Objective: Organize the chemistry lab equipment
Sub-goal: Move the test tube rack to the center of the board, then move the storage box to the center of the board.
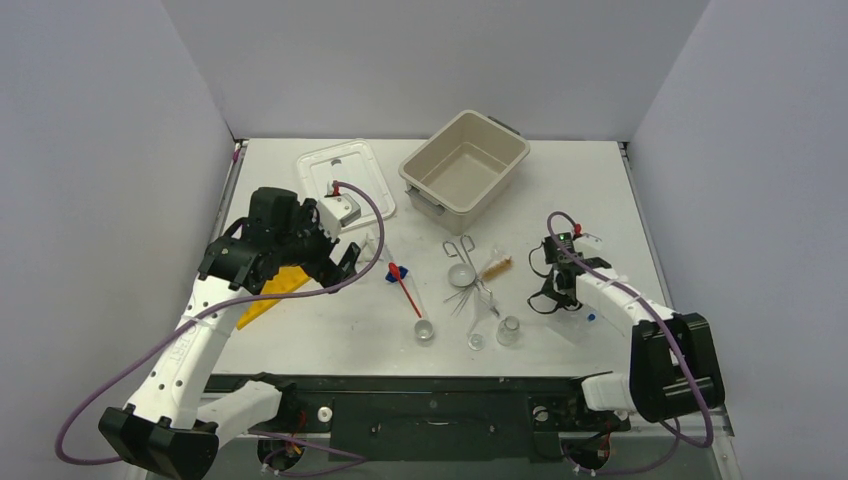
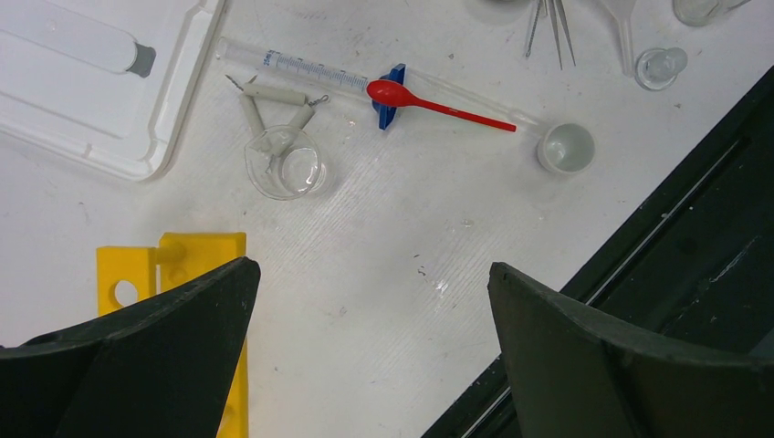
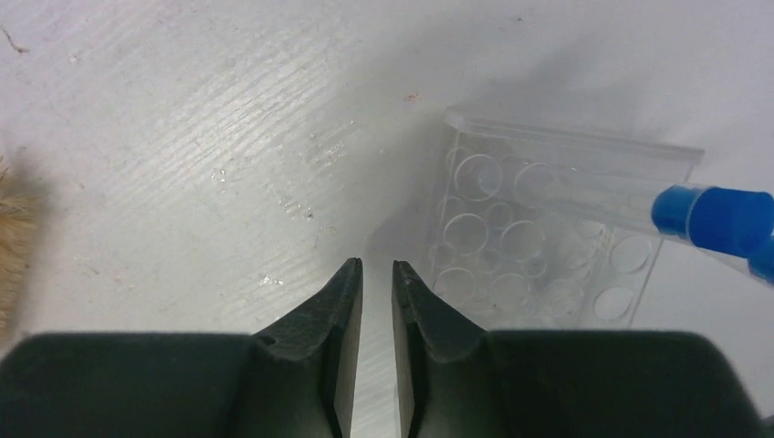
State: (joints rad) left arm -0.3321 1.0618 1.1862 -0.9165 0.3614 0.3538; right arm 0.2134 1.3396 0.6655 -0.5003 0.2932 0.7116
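Observation:
The lab equipment lies scattered over the white table. My left gripper (image 2: pixel 371 267) hangs open and empty above bare table, with the yellow tube rack (image 2: pixel 173 274) just beside its left finger. Ahead of it lie a red spatula (image 2: pixel 438 103), a graduated tube (image 2: pixel 310 68), a glass dish (image 2: pixel 290 169) and a small white cup (image 2: pixel 566 148). My right gripper (image 3: pixel 376 265) is all but shut, a thin slit between the jaws and nothing in it. It sits low over the table beside a clear holed rack (image 3: pixel 529 237) and a blue-capped tube (image 3: pixel 721 219).
The beige tub (image 1: pixel 508 135) stands at the back centre, the white lid (image 1: pixel 330 165) to its left. Metal tongs (image 1: pixel 462 250), a brush (image 1: pixel 496 266) and clear beakers (image 1: pixel 508 330) lie mid-table. The black front rail (image 1: pixel 430 400) runs along the near edge.

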